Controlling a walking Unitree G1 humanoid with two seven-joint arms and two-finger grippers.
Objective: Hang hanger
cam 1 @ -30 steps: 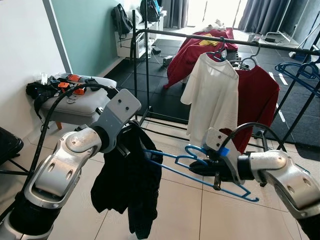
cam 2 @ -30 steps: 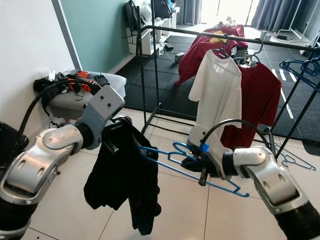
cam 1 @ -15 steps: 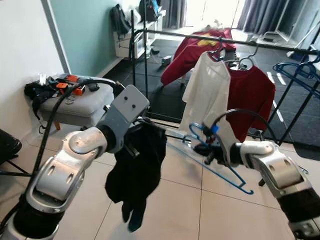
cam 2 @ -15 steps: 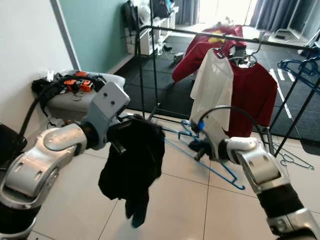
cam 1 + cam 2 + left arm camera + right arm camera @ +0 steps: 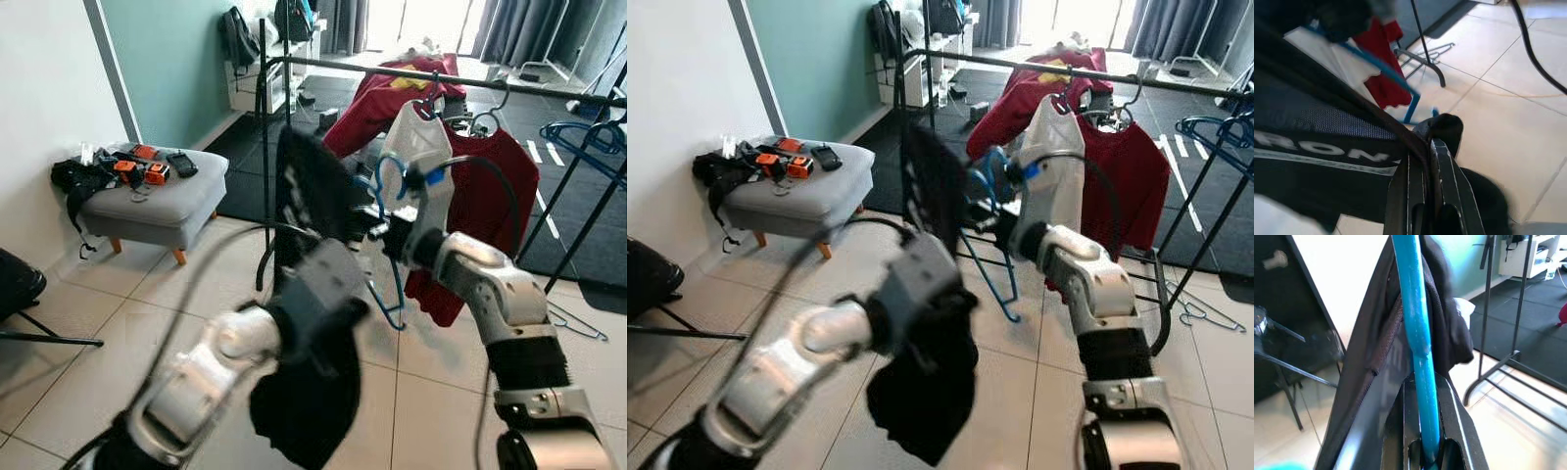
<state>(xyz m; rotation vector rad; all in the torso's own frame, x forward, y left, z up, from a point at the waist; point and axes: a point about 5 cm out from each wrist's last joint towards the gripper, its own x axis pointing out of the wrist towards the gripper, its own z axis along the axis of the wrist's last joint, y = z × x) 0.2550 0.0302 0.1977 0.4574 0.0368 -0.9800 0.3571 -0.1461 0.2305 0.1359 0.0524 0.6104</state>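
A black clothes rack (image 5: 421, 74) crosses the room behind the robot, its top rail carrying a white shirt (image 5: 416, 157) and a dark red shirt (image 5: 490, 211) on hangers, with more red cloth lying further back behind it. To the robot's left a grey padded stool (image 5: 157, 201) stands on the tiled floor (image 5: 118, 333), with orange and black gear lying on top. In front of the rack, a black garment (image 5: 309, 255) is held up between both arms; white lettering runs across it, and in the left wrist view the letters "RON" can be read, the rest hidden by folds. The blue hanger (image 5: 384, 230) sits beside the garment's right edge, its hook near the white shirt and below the rail, not on it. The right end effector (image 5: 384, 231) is closed around the blue hanger's bar, which runs up between its fingers in the right wrist view. The left end effector (image 5: 1426, 169) is pinched shut on a fold of the black garment, low in front.
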